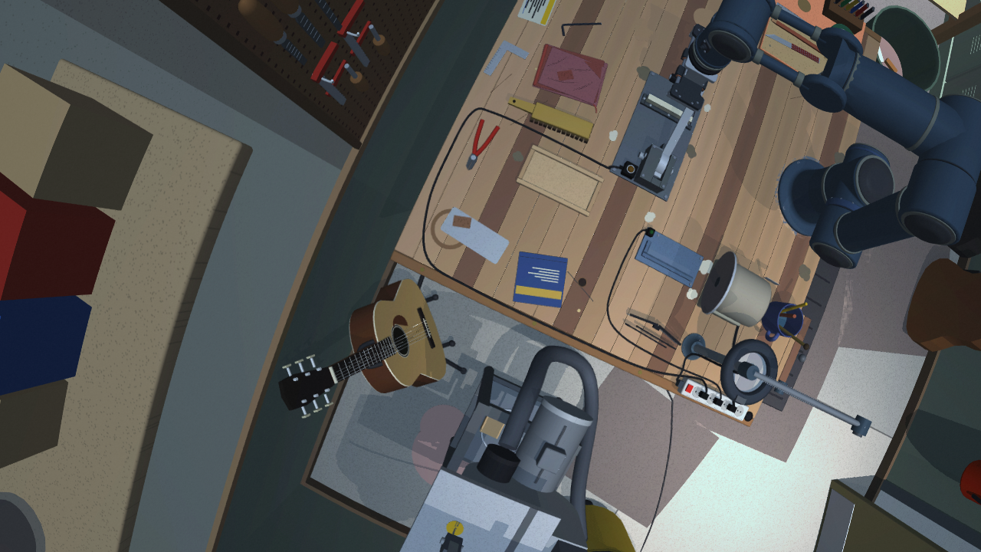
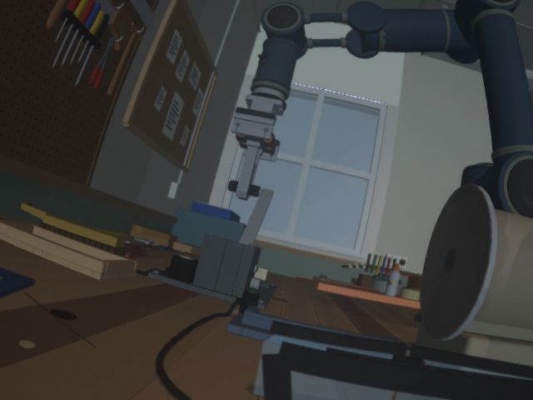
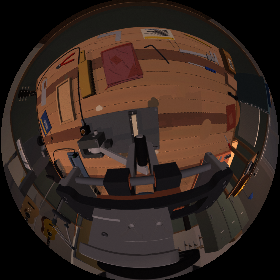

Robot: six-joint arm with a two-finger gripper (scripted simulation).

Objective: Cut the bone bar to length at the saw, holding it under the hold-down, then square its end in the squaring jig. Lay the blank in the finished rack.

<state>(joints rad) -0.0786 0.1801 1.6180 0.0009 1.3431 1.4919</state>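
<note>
The bone bar lies partly hidden behind the lever handle, in the slot on the saw's grey base plate. It shows as a pale strip at the plate's far end. My gripper is closed on the saw's lever handle, a black grip at the end of a grey arm. The arm stands raised and slanted above the saw housing. The squaring jig is a blue-grey plate nearer the bench's front. The wood-framed rack lies left of the saw.
The saw's black cable loops along the bench's left edge. A large spool and a mug stand by the jig. A red cloth, a brush and red pliers lie beyond the rack.
</note>
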